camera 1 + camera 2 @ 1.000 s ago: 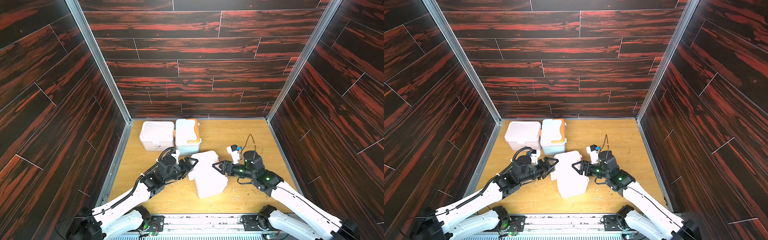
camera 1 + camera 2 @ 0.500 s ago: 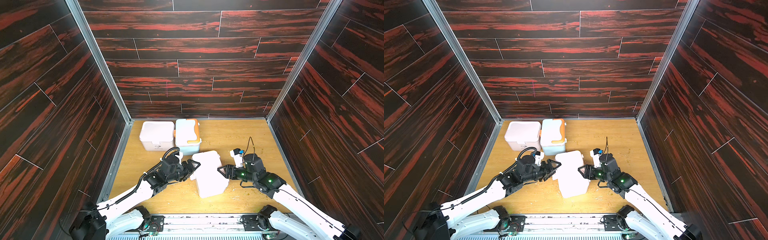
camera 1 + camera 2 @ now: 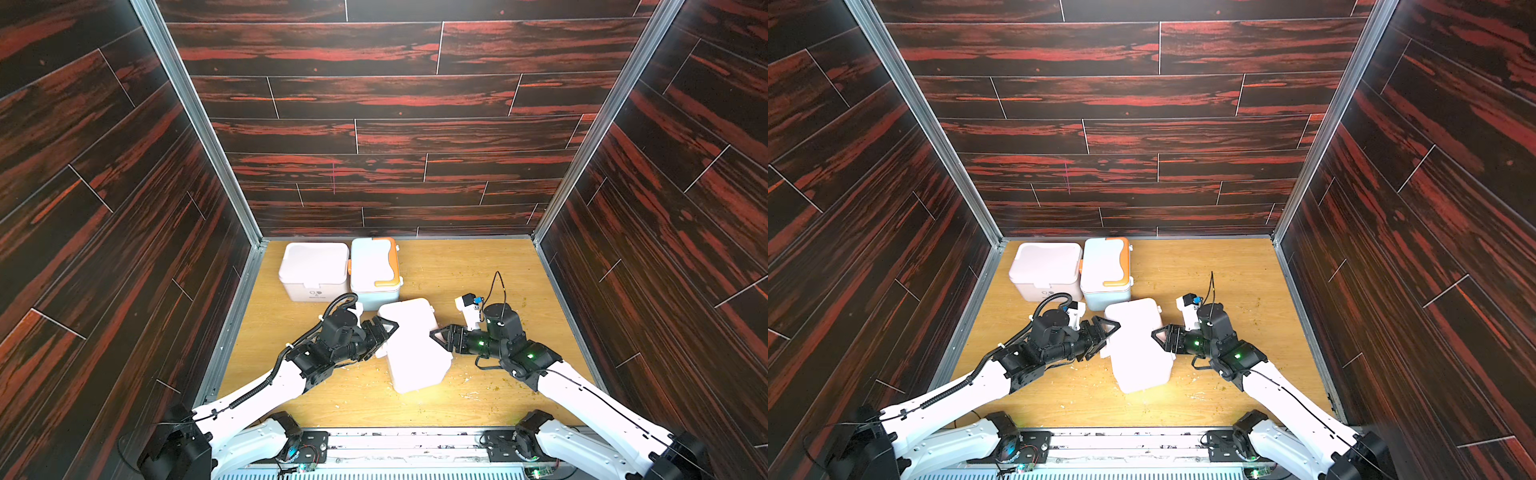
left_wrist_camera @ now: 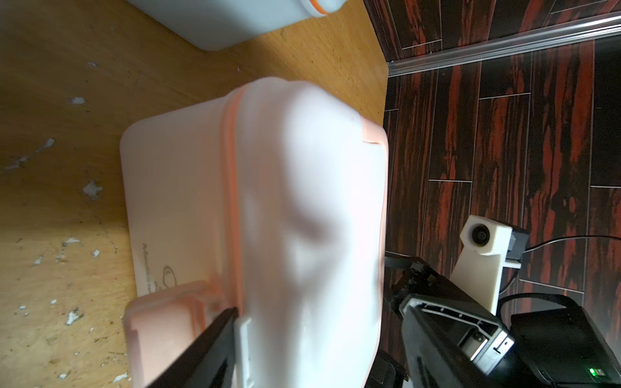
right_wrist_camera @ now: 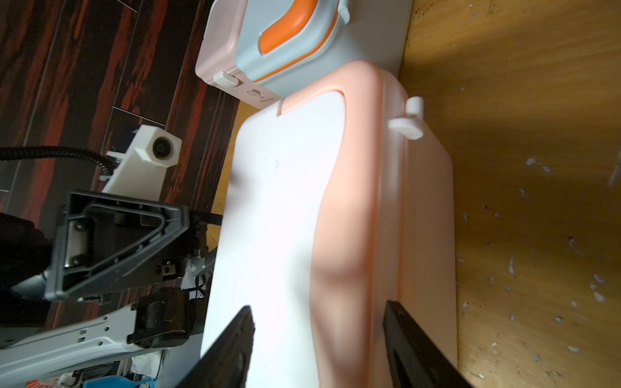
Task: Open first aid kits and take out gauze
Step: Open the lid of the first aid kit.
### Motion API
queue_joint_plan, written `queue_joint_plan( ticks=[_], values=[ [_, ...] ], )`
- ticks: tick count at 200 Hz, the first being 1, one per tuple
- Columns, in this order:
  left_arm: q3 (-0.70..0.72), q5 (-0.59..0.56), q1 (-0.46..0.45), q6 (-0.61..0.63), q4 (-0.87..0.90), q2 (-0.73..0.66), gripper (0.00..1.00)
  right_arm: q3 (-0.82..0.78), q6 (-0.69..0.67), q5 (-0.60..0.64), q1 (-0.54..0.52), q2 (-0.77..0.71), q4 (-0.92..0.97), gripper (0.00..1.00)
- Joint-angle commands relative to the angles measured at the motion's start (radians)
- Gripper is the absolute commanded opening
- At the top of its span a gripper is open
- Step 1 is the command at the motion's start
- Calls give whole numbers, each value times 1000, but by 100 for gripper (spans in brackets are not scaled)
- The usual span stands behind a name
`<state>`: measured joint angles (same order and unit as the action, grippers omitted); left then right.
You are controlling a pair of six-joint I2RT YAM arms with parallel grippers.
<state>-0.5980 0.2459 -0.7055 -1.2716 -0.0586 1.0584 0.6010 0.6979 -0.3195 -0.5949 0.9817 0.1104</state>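
As they flank the first aid kit (image 3: 415,361), left pincer (image 3: 387,340) spread, right pincer (image 3: 440,343) part open.

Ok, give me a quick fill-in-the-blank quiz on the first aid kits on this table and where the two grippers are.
1. The blue-white kit at the back has an ___ handle.
2. The left gripper and right gripper flank the nearest pinkish kit, whose lid is ___.
3. The other pinkish kit stands right beside the blue-white kit, on the robot's ___ side.
4. In all, the table holds ___ kits.

Missing words: orange; closed; left; three.
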Motion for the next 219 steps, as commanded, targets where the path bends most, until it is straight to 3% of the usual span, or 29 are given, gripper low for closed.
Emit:
queue_joint_plan(
  ticks=[1,41,85,160,219],
  values=[
    [-64,29,-21,-5,-26,-48,81,0,52,-187,-29,41,-112,64],
    [-143,16,-14,35,71,-79,82,70,-13,90,-29,-35,122,79],
    [-245,46,-17,52,66,-5,82,122,-56,241,-29,-152,257,96],
    [-664,134,-86,132,105,379,82,182,-34,618,-29,-461,457,99],
    [-1039,203,-117,211,225,753,84,201,11,684,-28,-489,575,99]
  ],
)
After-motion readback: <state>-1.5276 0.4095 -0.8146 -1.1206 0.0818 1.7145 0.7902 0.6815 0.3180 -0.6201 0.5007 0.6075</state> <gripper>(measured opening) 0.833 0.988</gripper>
